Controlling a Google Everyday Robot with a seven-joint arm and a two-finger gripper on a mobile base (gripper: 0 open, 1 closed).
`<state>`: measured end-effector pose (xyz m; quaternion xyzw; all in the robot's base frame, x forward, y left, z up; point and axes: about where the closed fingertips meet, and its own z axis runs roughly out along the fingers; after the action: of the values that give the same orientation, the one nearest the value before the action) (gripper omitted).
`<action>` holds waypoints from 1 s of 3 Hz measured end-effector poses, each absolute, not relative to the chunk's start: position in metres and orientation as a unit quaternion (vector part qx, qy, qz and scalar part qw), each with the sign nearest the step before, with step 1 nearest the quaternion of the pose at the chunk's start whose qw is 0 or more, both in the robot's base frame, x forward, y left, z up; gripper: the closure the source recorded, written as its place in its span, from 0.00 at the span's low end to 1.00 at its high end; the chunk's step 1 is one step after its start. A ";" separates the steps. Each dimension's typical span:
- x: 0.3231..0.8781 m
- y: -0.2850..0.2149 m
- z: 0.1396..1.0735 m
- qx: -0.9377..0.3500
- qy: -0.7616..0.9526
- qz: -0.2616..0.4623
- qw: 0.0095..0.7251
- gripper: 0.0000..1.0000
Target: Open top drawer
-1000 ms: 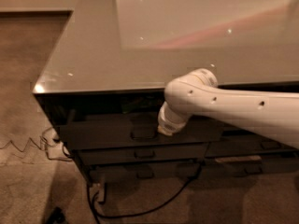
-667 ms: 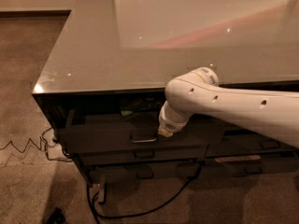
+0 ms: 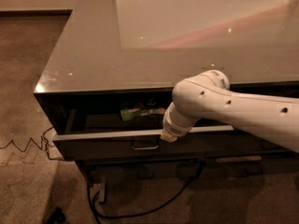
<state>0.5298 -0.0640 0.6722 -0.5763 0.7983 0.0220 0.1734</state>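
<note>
The top drawer (image 3: pixel 98 149) is a wide, dark glossy front just under the desk top, and it stands pulled out toward me. Its light grey upper rim shows, with a dark gap behind it. A small metal loop handle (image 3: pixel 145 147) sits at the middle of the front. My white arm reaches in from the right. Its gripper (image 3: pixel 169 136) hangs at the drawer's upper rim, just above and to the right of the handle, mostly hidden behind the round wrist. A green packet (image 3: pixel 140 113) lies inside the drawer.
The glossy grey desk top (image 3: pixel 140 41) overhangs the drawer. Slimmer dark drawer fronts (image 3: pixel 140 174) sit below it. Black cables (image 3: pixel 140 213) and a power strip (image 3: pixel 102 190) lie on the brown carpet under the desk, and a thin wire (image 3: pixel 23 146) zigzags at the left.
The top drawer has slid out toward me, showing its rim and the green packet. The wrist and gripper moved with it, toward me.
</note>
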 end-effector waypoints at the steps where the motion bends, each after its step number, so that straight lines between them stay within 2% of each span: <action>1: 0.530 -0.064 0.672 -0.576 0.798 0.022 0.173 0.50; 3: 0.530 -0.064 0.672 -0.576 0.798 0.022 0.173 0.04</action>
<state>0.5298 -0.0640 0.6722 -0.5763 0.7983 0.0220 0.1734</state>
